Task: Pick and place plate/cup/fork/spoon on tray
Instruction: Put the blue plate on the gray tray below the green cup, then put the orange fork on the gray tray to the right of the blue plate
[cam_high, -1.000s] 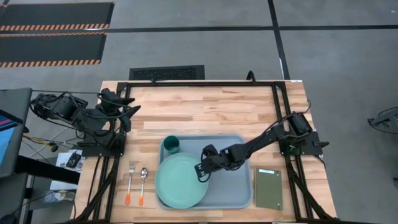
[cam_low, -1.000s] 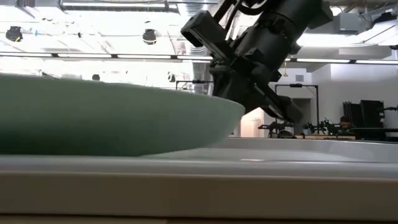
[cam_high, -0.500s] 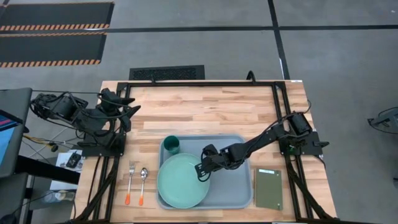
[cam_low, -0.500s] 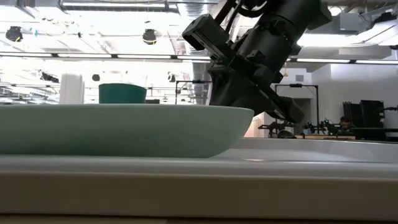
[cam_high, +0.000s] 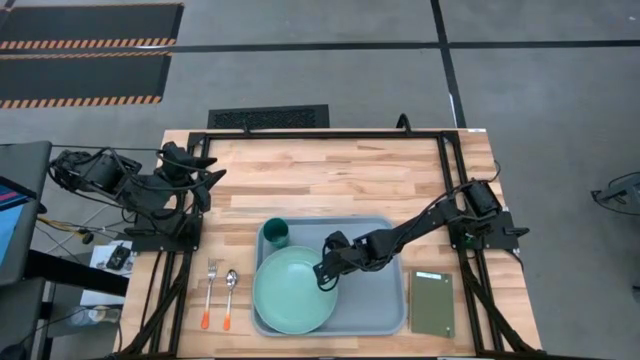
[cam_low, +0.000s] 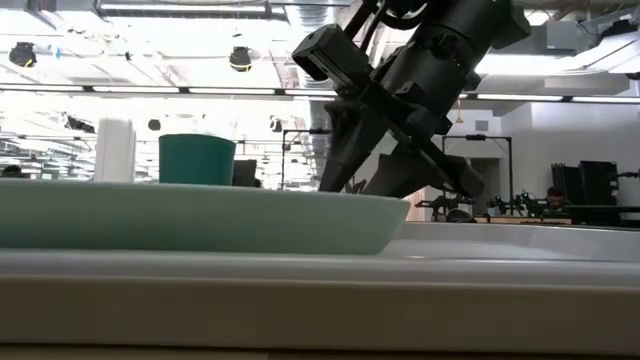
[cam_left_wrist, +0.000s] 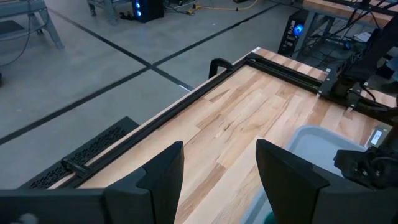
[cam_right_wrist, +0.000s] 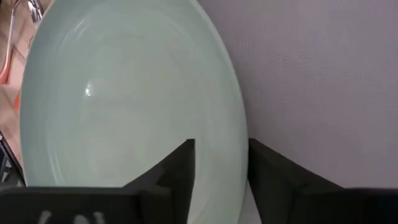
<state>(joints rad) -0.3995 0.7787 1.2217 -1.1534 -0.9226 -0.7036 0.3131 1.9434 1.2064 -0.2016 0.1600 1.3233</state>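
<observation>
The mint-green plate (cam_high: 290, 292) lies on its base in the near left part of the pale tray (cam_high: 372, 300). The dark green cup (cam_high: 275, 236) stands upright in the tray's far left corner. The fork (cam_high: 211, 288) and spoon (cam_high: 230, 293) lie on the wood left of the tray. My right gripper (cam_high: 322, 276) is open at the plate's right rim (cam_right_wrist: 241, 112). One finger is over the plate and one over the tray floor, and I see no touch. My left gripper (cam_left_wrist: 219, 149) waits open at the table's far left.
An olive-green pad (cam_high: 432, 303) lies right of the tray near the front edge. A black frame (cam_high: 330, 133) runs along the table's far edge and down both sides. The wood beyond the tray (cam_high: 330, 180) is bare.
My right gripper has opened and let go of the plate's right rim, staying where it was. The plate, which was held tilted, has come down and now lies level in the tray. The cup shows behind it again in the low view.
</observation>
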